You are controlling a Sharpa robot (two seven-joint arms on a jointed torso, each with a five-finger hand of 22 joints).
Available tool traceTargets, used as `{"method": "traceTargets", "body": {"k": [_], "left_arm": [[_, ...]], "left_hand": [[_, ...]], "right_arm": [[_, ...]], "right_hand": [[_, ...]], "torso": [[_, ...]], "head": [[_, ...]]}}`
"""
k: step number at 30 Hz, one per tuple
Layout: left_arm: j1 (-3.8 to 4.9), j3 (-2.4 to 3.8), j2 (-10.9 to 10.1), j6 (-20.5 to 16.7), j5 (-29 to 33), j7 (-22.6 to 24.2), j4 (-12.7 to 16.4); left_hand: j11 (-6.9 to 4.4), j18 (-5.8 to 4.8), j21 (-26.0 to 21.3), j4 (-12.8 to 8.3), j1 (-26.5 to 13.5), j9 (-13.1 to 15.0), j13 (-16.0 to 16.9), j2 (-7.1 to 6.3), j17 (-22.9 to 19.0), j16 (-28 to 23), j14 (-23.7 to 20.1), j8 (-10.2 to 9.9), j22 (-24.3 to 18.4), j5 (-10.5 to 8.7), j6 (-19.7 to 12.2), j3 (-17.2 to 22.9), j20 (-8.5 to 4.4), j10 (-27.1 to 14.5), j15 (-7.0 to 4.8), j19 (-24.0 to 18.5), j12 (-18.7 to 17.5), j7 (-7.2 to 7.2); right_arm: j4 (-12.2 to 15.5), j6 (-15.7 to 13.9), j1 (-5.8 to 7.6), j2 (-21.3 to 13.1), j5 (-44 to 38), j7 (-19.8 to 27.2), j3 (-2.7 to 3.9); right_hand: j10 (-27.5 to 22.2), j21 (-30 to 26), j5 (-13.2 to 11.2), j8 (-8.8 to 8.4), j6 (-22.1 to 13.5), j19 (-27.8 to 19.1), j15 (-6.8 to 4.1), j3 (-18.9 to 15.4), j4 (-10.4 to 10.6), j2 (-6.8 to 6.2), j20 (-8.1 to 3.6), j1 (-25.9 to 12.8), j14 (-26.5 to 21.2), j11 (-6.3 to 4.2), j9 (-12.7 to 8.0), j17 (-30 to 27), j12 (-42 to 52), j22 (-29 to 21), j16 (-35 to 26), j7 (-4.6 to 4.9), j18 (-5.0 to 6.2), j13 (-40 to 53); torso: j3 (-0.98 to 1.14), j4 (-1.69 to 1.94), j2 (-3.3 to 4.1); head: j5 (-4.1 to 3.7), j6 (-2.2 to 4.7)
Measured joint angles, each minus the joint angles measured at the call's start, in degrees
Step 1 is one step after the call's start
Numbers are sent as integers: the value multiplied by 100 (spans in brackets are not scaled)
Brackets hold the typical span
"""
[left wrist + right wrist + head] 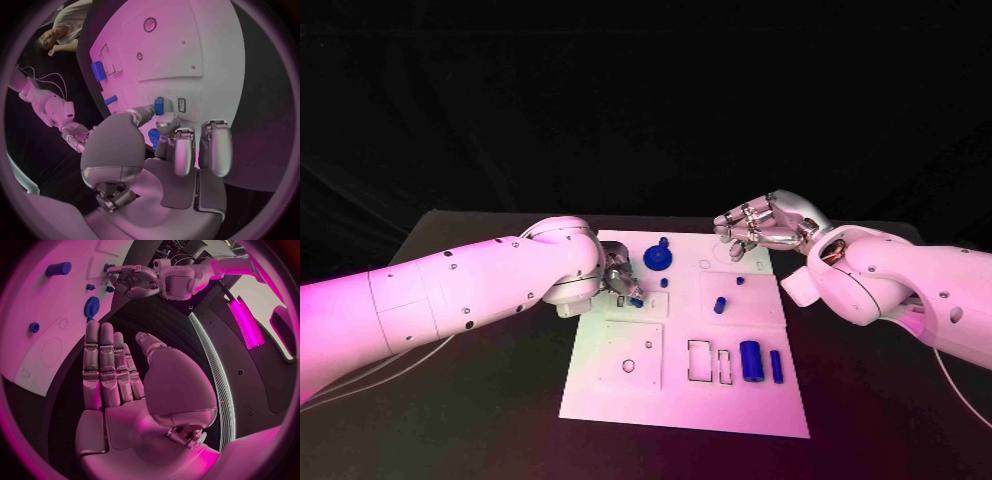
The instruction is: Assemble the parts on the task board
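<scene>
Left robot hand (pixel 620 276), left of centre, pinches a small blue part (pixel 159 105) over a slot on the task board (pixel 678 400), presumably for insertion; right robot hand (pixel 764 222), upper right, spread and empty

A: Left robot hand (pixel 620 277) half hidden behind its own forearm from the head camera; small blue part (pixel 636 300) peeking out at the fingertips, shape too small to tell.

B: Same part (pixel 159 105) pinched in the left wrist view, lower end covered by fingers (pixel 143 113). Second blue piece (pixel 153 136) mostly masked by the palm. Task board (pixel 44 330) cut off at the circle's rim in the right wrist view
</scene>
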Motion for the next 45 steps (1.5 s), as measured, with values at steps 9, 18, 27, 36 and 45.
{"method": "traceTargets", "body": {"k": [9,18,27,36,45], "left_arm": [[7,6,36,75,-7,-10,-53],[4,2,74,141,-72,-34,-86],[2,0,93,174,-125,-39,-97],[-2,-4,112,179,-160,-40,-124],[-6,-8,128,191,-169,-49,-149]], "left_hand": [[-25,0,0,1,-61,-2,98,-15,0,0,-1,33,0,0,53,-81,0,67,-40,0,110,-51],[-76,0,22,44,-99,49,246,-7,-1,0,1,86,-1,-1,96,-210,-33,160,-41,9,255,-75],[-79,0,22,130,-176,53,340,21,-1,0,-19,129,-1,-1,128,-365,-41,203,-61,0,345,-106],[-97,0,22,226,-234,104,385,21,-1,0,2,208,-1,-1,220,-540,-41,262,-83,0,388,-193],[-98,0,22,525,-490,96,414,24,2,0,2,240,-1,1,246,-986,-41,262,-83,0,420,-207]], "right_arm": [[9,0,1,-13,0,-2,0],[8,0,1,-10,0,-2,0],[6,0,1,-11,0,-2,0],[6,0,1,-13,0,-2,0],[9,0,1,-19,3,-2,0]], "right_hand": [[0,0,0,0,0,0,0,0,0,0,0,0,0,0,0,-1,0,0,0,0,0,5],[0,0,0,0,0,0,0,0,0,0,0,0,0,0,0,-1,0,0,0,0,-1,5],[-18,0,67,0,0,0,21,-16,16,0,0,0,-21,-18,0,23,0,-6,0,0,0,14],[-18,0,67,0,0,0,21,-16,16,0,0,0,-21,-18,0,22,0,-6,0,0,-1,14],[-59,0,188,0,-37,-22,27,-81,81,40,22,-43,-56,23,0,68,0,-24,0,14,-1,36]], "torso": [[0,3,1],[-1,-8,-3],[3,-8,-4],[1,-5,-4],[0,-4,-4]], "head": [[-26,-8],[-44,-21],[-24,2],[-43,4],[-54,6]]}}
